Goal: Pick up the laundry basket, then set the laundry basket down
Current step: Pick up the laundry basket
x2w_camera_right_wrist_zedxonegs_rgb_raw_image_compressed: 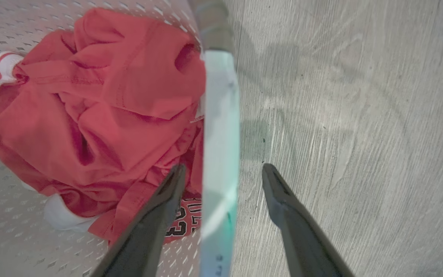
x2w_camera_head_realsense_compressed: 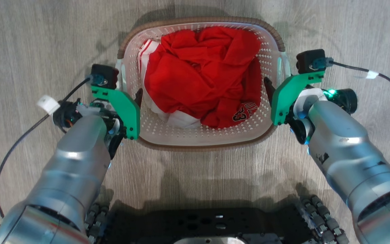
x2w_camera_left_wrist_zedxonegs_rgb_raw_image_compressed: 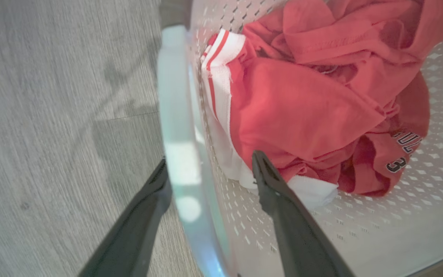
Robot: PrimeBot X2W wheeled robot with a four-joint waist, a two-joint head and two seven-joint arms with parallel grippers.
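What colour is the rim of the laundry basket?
The rim of the laundry basket is brown with a woven look, best seen in the head view.

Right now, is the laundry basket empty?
Not empty. Crumpled red and white clothes lie inside the laundry basket, below its rim.

White laundry basket (x2w_camera_head_realsense_compressed: 198, 134), red garment (x2w_camera_head_realsense_compressed: 198, 74)

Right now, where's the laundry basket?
Head view, top centre: the laundry basket sits on the floor just ahead of the robot's base. The left gripper and right gripper stand open astride its white side handles, one each side.
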